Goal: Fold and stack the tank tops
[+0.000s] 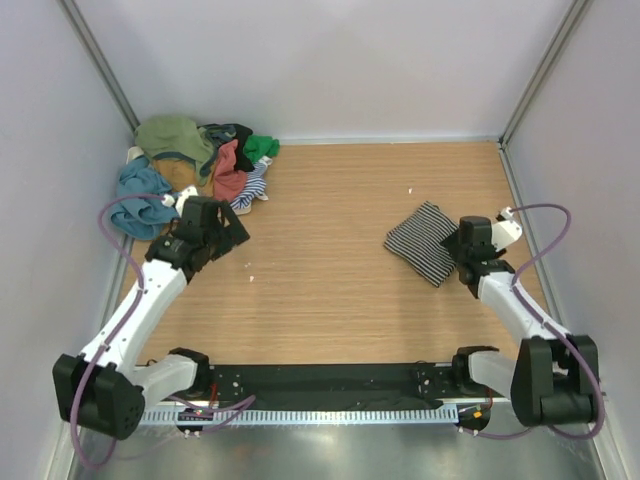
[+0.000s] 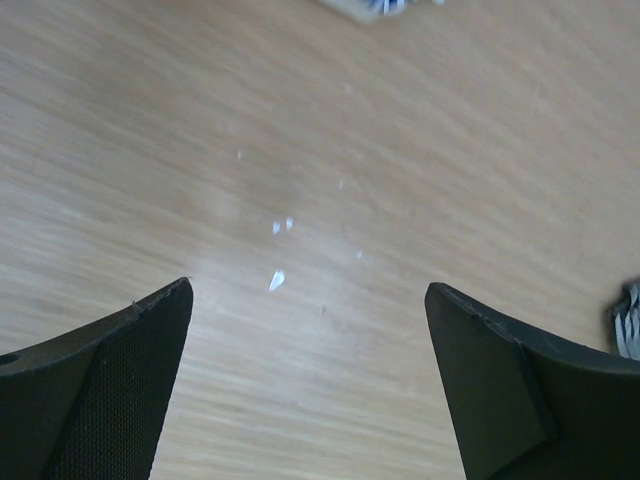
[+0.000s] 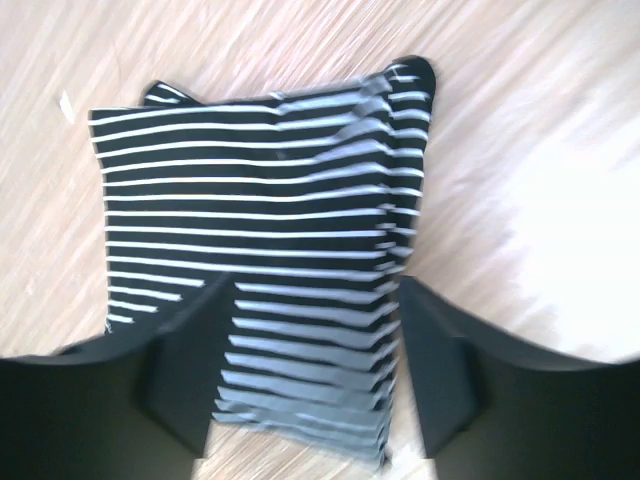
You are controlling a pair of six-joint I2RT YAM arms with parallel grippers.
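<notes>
A folded black-and-white striped tank top lies flat on the wooden table at the right. My right gripper hovers over its near right edge. In the right wrist view the striped top fills the middle, and my right gripper stands open, jaws apart astride its near end. The other tank tops are heaped in the far left corner: olive, teal-blue, coral and green. My left gripper is just in front of the heap, wide open over bare wood, holding nothing.
White walls close in the table at the back and both sides. Small white flecks lie on the wood under the left gripper. A striped cloth edge shows at the right border of the left wrist view.
</notes>
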